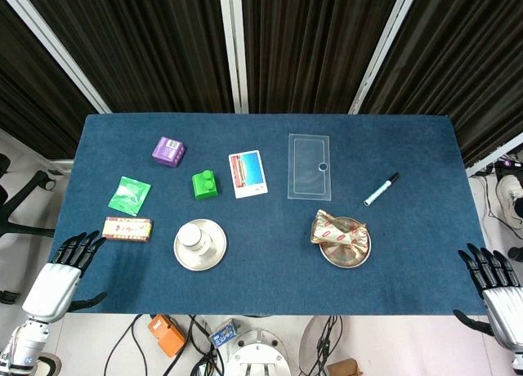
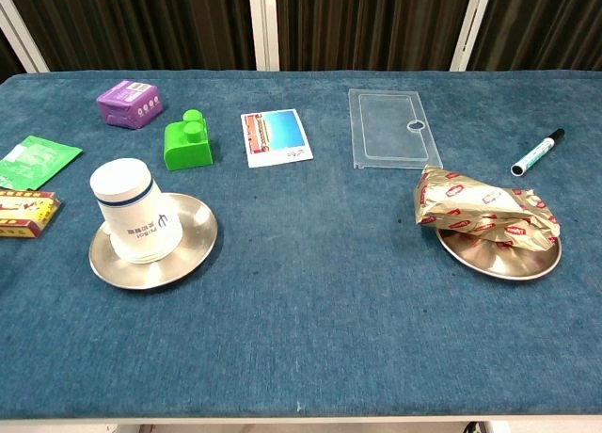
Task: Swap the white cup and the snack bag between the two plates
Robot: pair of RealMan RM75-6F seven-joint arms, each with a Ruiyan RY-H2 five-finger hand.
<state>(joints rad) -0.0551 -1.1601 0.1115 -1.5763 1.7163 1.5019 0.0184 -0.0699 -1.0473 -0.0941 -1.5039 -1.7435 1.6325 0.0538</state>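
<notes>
In the head view, the white cup [image 1: 194, 235] is seen standing upside down on the left plate [image 1: 214, 257], while the snack bag [image 1: 337, 230] lies across the right plate [image 1: 347, 257], overhanging its far rim. The left hand [image 1: 67, 266] is held off the table's near left corner with fingers spread and nothing in it; the right hand [image 1: 493, 282] is held likewise beyond the near right corner, fingers apart and empty. Both are judged to be parked wide so that each plate is left unobstructed, and the swap is judged not yet begun. Other things are scattered behind and beside the plates: a purple box [image 1: 168, 151], a green block [image 1: 205, 184], a green packet [image 1: 130, 195], a picture card [image 1: 248, 173], a clear lid [image 1: 309, 167], a marker [image 1: 382, 190] and a flat carton [image 1: 127, 228]. In the chest view, neither hand is shown. The cup is seen set toward the left plate's far left side, and the bag is seen covering most of its plate, so one item will probably have to be set on the blue tablecloth [image 2: 320, 292] first.
</notes>
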